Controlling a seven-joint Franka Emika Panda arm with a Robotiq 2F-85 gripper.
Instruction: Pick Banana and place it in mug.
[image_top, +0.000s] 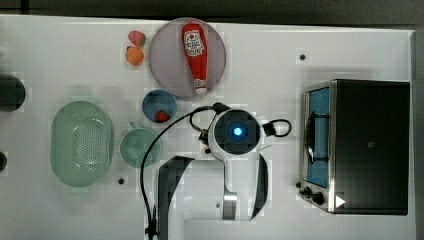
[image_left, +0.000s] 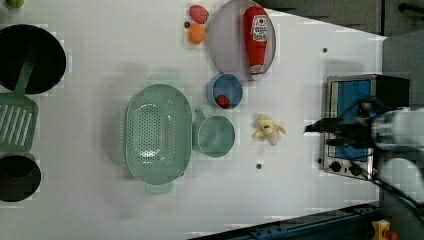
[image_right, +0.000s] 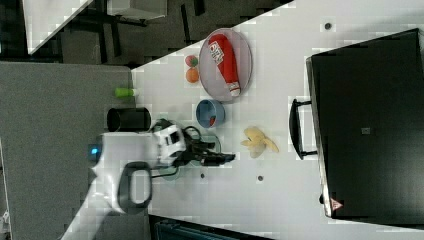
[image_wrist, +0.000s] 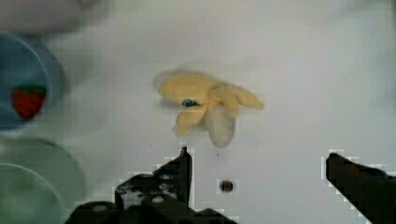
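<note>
A peeled yellow toy banana (image_wrist: 210, 105) lies on the white table, its skin flaps spread out. In the left view the banana (image_left: 268, 130) lies to the right of the pale mint-green mug (image_left: 215, 136). The mug (image_top: 140, 147) stands upright between the colander and the arm. My gripper (image_wrist: 259, 161) is open, hovers above the table just short of the banana, and holds nothing. The left view has the gripper (image_left: 312, 127) off to the banana's right. In the right view the gripper (image_right: 227, 157) points toward the banana (image_right: 257, 141). The arm's wrist (image_top: 235, 132) covers the banana in the top view.
A blue bowl (image_top: 150, 100) with a toy strawberry stands beside the mug. A green colander (image_top: 81, 143) lies at the top view's left. A plate (image_top: 167, 55) carries a ketchup bottle (image_top: 195, 50), with two small toy fruits (image_top: 135, 55) beside it. A toaster oven (image_top: 360, 145) stands at the top view's right.
</note>
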